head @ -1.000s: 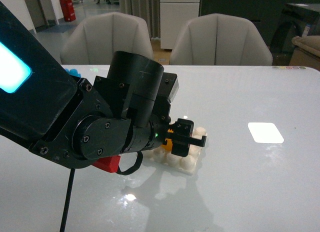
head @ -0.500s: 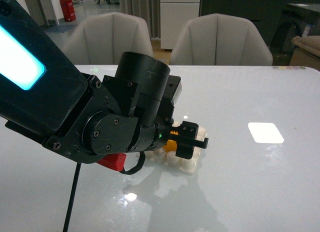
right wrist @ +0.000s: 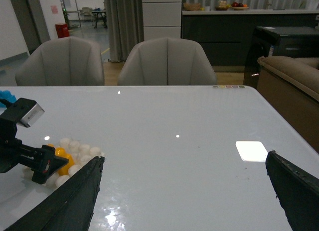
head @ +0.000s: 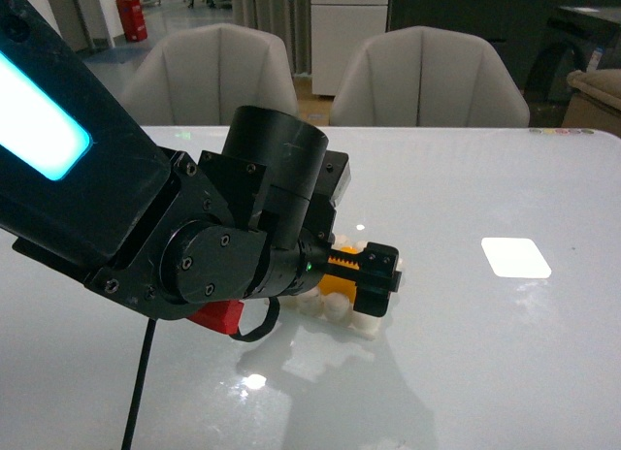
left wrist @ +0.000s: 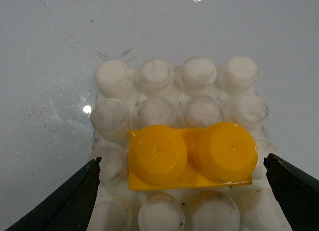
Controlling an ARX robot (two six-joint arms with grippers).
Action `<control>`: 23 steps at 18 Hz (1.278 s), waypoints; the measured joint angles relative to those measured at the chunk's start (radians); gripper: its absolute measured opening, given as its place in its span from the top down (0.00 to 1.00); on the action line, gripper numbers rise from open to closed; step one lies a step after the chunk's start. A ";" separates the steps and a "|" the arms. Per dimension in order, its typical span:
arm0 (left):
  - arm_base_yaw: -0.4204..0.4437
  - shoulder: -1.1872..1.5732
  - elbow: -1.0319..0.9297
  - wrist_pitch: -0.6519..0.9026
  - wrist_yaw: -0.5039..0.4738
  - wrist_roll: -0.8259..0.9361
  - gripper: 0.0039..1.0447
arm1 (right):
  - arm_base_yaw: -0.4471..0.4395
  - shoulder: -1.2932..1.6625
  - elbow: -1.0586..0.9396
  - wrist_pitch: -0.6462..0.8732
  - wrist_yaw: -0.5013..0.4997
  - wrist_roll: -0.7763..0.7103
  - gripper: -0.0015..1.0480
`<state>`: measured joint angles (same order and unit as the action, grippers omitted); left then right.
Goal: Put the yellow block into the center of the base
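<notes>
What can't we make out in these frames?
- Front view: most of the yellow block and base is hidden behind the left pincer.
- Left wrist view: the base's near stud row is cut off by the frame edge.
- Red thing under the left arm: mostly covered, unidentifiable.
- Whether the block is pressed fully down: not visible.

The left arm hides most of the base (front view).

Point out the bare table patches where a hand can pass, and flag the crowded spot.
Free: the stretch between the base and the white card, and the table's near edge in front of the base. Crowded: around the base, where the open left claw straddles the yellow block.
</notes>
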<state>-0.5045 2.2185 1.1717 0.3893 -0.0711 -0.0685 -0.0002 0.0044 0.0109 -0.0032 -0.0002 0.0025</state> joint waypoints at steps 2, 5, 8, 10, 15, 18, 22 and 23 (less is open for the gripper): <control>0.001 0.000 0.000 0.001 0.000 0.000 0.06 | 0.000 0.000 0.000 0.000 0.000 0.000 0.06; 0.010 -0.013 -0.005 0.008 0.000 -0.005 0.06 | 0.000 0.000 0.000 0.000 0.000 0.000 0.06; 0.067 -0.378 -0.251 0.106 0.111 -0.083 0.06 | 0.000 0.000 0.000 0.000 0.000 0.000 0.06; 0.198 -0.723 -0.489 0.152 0.203 -0.085 0.06 | 0.000 0.000 0.000 0.000 0.000 0.000 0.06; 0.306 -0.932 -0.603 0.163 0.224 -0.065 0.08 | 0.000 0.000 0.000 0.000 0.000 0.000 0.06; 0.333 -1.004 -0.663 0.258 0.103 -0.026 0.17 | 0.000 0.000 0.000 0.000 0.000 0.000 0.06; 0.500 -1.281 -0.837 0.183 0.054 0.038 0.43 | 0.000 0.000 0.000 0.000 0.000 0.000 0.06; 0.517 -1.330 -0.870 0.188 0.050 0.043 0.51 | 0.000 0.000 0.000 0.001 0.000 0.000 0.06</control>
<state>0.0124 0.8886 0.3019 0.5777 -0.0216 -0.0254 -0.0002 0.0044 0.0109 -0.0025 -0.0002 0.0025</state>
